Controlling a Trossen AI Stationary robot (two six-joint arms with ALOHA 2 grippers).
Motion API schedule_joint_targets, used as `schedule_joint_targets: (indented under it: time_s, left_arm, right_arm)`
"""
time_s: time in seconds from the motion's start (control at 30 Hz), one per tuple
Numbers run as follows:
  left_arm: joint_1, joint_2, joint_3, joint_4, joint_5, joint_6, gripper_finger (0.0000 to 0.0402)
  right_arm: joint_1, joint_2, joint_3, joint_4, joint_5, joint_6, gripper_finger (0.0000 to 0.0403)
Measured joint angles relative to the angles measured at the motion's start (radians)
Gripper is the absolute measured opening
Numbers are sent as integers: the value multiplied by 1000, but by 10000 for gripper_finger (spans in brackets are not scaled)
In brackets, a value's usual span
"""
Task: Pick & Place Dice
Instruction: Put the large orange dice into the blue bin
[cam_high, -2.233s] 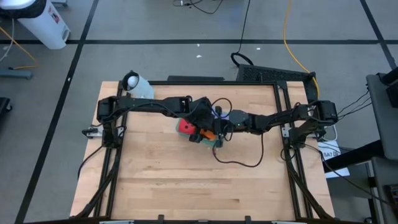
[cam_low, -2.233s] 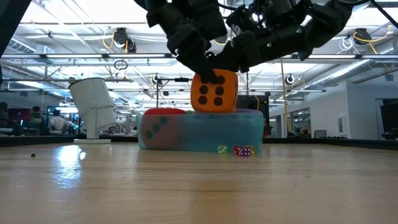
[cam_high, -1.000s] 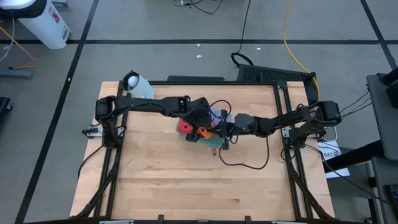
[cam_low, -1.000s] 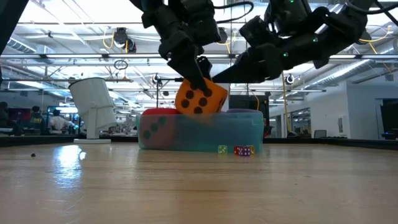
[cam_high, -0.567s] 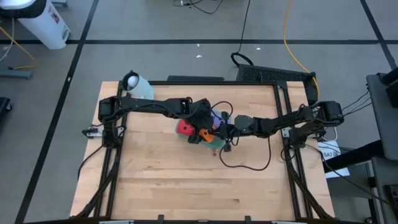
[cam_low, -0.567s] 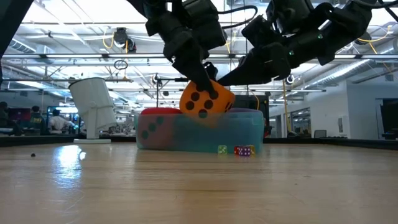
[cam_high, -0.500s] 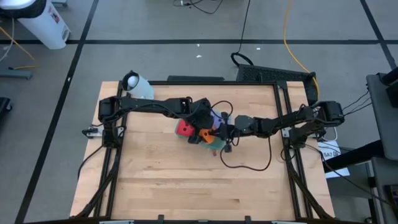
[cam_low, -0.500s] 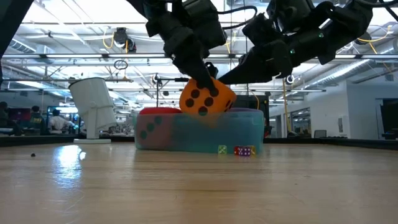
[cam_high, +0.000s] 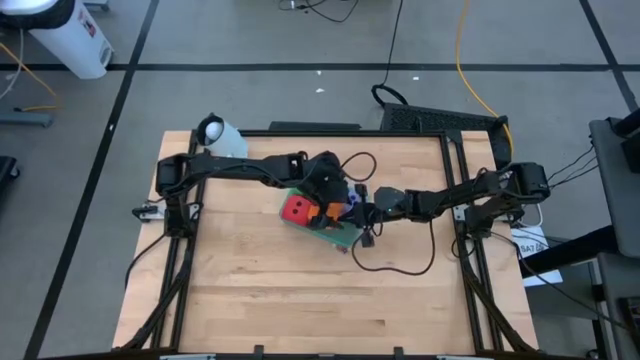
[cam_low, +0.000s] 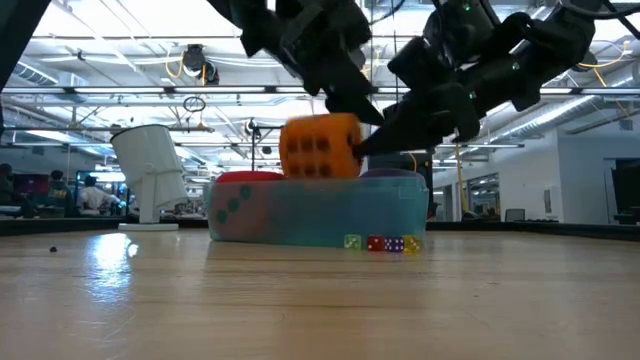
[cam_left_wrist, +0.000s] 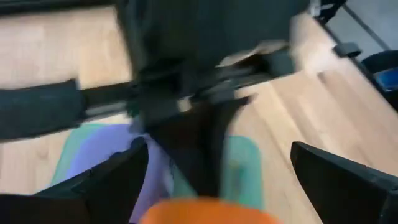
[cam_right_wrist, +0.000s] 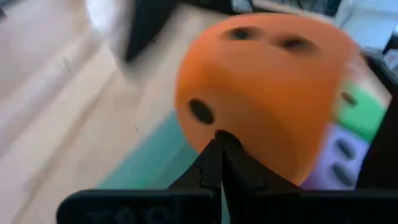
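The orange die (cam_low: 318, 147) sits tilt-free at the rim of the teal bin (cam_low: 300, 215), its underside hidden behind the bin wall. The red die (cam_high: 297, 208) lies in the bin's left part. A purple die (cam_right_wrist: 339, 155) and the green die (cam_right_wrist: 360, 106) lie beyond the orange one. My left gripper (cam_left_wrist: 217, 149) hovers over the bin, open, its fingers wide on either side of the orange die (cam_left_wrist: 208, 214) and apart from it. My right gripper (cam_right_wrist: 221, 140) is shut, with its tips at the orange die (cam_right_wrist: 261, 93). The second purple die is hidden. My right gripper pushes with its shut fingertips (cam_right_wrist: 219, 146) against the orange die's pipped face (cam_right_wrist: 214, 124), the one turned toward the table's right. The fingers come from the table's right, slanting down (cam_low: 365, 143). The die stays at the bin's rim, upright.
Four tiny dice (cam_low: 375, 243) lie on the table just in front of the bin. A white cylinder (cam_high: 222, 135) stands at the far left corner. A black cable (cam_high: 395, 262) loops over the wood on the near right of the bin. The near half of the table is bare wood.
The orange die has turned from tilted to level and shifted toward the table's left above the bin. My left gripper has risen off it and drawn toward the near edge. The bin has slid slightly to the left. My right gripper has stayed against the die.
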Motion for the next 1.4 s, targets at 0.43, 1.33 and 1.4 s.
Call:
schedule_joint_targets:
  time_s: [0.43,1.33,1.4]
  left_arm:
    - [0,-3,-4,-45,-23,33,399]
    - [-15,-266,-30,-343,-121,82,79]
    - [-17,-266,-55,-306,-113,83,32]
  right_arm:
    - [0,-4,1,13,23,-12,0]
    - [103,-389,1,-354,281,225,0]
    - [127,-414,1,-382,319,232,0]
